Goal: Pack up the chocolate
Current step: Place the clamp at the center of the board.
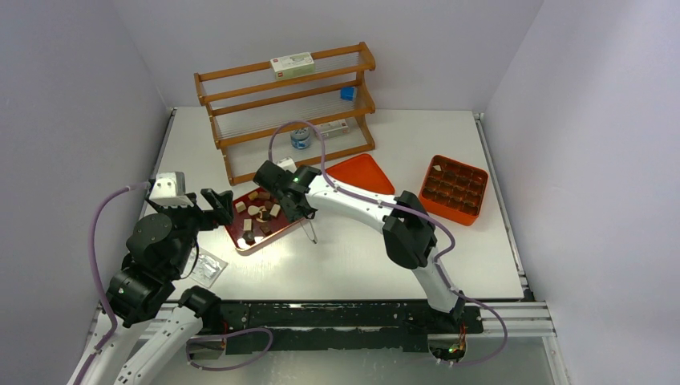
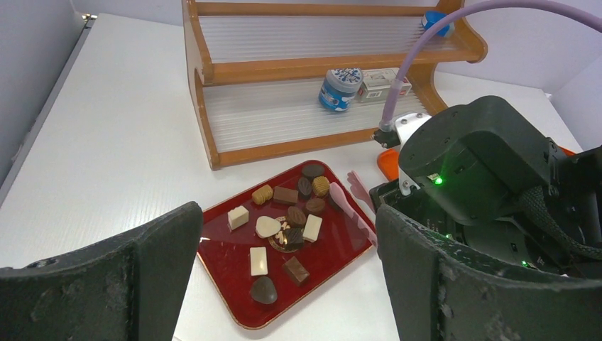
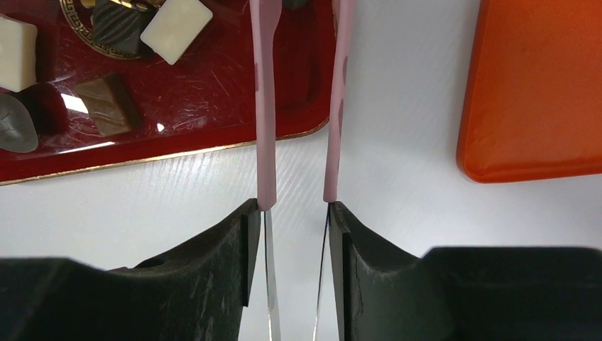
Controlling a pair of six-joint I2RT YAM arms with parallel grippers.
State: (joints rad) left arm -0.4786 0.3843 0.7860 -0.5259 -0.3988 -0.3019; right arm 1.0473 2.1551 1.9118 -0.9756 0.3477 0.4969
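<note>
Several pieces of chocolate (image 1: pixel 261 210) in dark brown, lighter brown and cream lie loose on the dark red tray (image 1: pixel 281 225). The left wrist view shows the chocolate (image 2: pixel 287 226) spread over the tray (image 2: pixel 226 264). My right gripper (image 1: pixel 298 210) hangs over the tray's right edge, shut on the pink tongs (image 3: pixel 266 106). The tongs' two arms reach out of frame above that edge of the tray (image 3: pixel 213 92), near a cream piece (image 3: pixel 176 20) and a brown piece (image 3: pixel 106 105). My left gripper (image 1: pixel 220 207) stands open at the tray's left side, holding nothing.
An orange box (image 1: pixel 455 188) with small cells sits at the right, its orange lid (image 1: pixel 361 172) beside the tray. A wooden rack (image 1: pixel 289 104) with small items stands at the back. A clear packet (image 1: pixel 207 267) lies near the left arm.
</note>
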